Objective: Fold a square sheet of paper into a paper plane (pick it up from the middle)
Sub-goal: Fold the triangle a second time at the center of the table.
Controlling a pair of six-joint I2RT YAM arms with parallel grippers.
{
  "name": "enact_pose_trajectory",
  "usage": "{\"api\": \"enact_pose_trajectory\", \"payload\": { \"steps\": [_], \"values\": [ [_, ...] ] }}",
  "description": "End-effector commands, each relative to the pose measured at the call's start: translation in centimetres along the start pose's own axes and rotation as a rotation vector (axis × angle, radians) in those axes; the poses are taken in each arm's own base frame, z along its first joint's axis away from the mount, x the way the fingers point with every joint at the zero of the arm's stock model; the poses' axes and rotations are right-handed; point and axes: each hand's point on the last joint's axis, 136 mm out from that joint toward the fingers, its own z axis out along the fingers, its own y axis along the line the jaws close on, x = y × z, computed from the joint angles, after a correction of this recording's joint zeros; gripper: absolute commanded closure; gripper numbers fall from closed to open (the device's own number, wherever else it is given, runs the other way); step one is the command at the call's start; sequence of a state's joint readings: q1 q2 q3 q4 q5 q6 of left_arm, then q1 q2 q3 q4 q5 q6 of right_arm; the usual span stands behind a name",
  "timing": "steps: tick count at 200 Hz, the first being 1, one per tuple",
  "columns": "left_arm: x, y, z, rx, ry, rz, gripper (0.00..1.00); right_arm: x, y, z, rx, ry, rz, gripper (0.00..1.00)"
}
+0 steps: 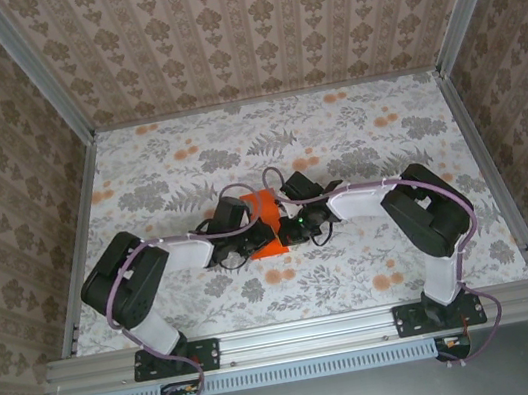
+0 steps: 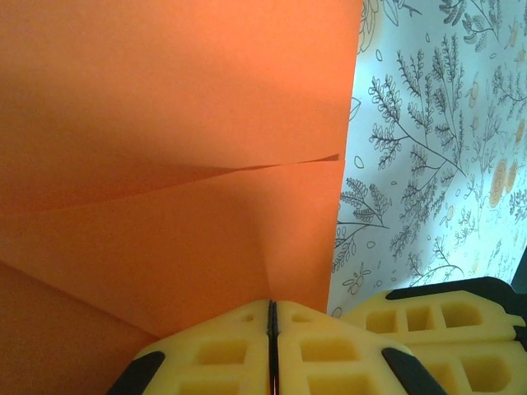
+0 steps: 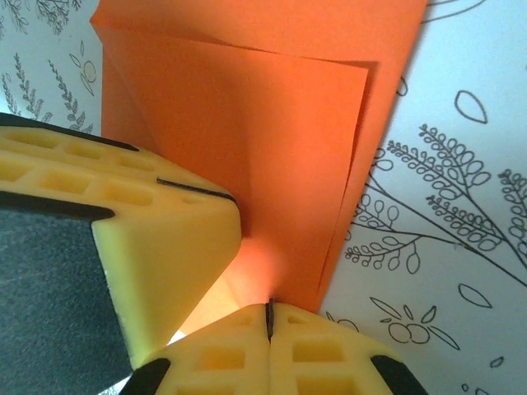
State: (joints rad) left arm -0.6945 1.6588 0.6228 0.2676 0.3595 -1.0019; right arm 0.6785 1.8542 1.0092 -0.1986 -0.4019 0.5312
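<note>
Left wrist view: left gripper (image 2: 272,319) clenched, jaws nearly meeting with a slight gap, tips set against the near edge of the square sheet of paper (image 2: 165,123); whether an edge is nipped between the pads or only pressed flat under them, cannot tell. Right wrist view: right gripper (image 3: 269,319) likewise clamped closed, tips at a near corner of the sheet, just beside the left gripper's fingers; grip versus press again unclear. Outward from the tips: the sheet lies flat at the centre of the printed table surface (image 2: 428,164); a folded flap (image 3: 247,148) overlies the lower layer and its free edge stops short of the sheet's outer edge; one slanting crease crosses the sheet in the left wrist view. Judgement: mid-fold, an early flap being set or creased; outline broad, nothing like a pointed dart yet; most of the task remains. Next move probably calls for one tip to pin the sheet while the other runs along the crease or lifts the next corner; thin paper, so a light hold and no sideways drag, or the layers will skew. Count: one sheet; one flap clearly seen; one crease line besides; two grippers, both at the sheet; two arms (image 1: 167,254) converging on the sheet from either side.
</note>
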Motion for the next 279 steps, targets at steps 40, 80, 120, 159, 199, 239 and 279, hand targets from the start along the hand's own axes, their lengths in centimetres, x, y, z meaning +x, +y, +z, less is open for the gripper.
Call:
{"api": "enact_pose_trajectory", "payload": {
  "steps": [40, 80, 120, 159, 199, 239, 279],
  "values": [
    [-0.7, 5.1, -0.6, -0.112, -0.092, -0.049, 0.91, 5.1, -6.0, 1.7, 0.215, 0.176, 0.011, 1.0],
    [-3.3, 6.3, -2.4, -0.105, -0.136, -0.067, 0.91, 6.1, -6.7, 1.7, 0.235, 0.212, -0.009, 1.0],
    [-6.1, 8.2, -4.0, -0.123, -0.172, -0.09, 0.91, 6.3, -6.6, 1.7, 0.229, 0.222, -0.009, 1.0],
    [-7.5, 7.0, -5.6, -0.062, -0.201, -0.068, 0.91, 6.2, -6.4, 1.7, 0.224, 0.222, -0.005, 1.0],
    [-6.0, 3.3, -5.8, 0.023, -0.178, 0.003, 0.91, 6.2, -6.3, 1.5, 0.221, 0.221, 0.0, 1.0],
    [-4.2, 1.4, -3.3, 0.042, -0.107, 0.057, 0.94, 5.9, -5.6, 1.4, 0.191, 0.214, -0.003, 1.0],
    [-4.0, 2.3, -1.7, 0.012, -0.071, 0.026, 0.95, 4.5, -3.2, 0.9, 0.094, 0.161, -0.017, 1.0]
  ]
}}
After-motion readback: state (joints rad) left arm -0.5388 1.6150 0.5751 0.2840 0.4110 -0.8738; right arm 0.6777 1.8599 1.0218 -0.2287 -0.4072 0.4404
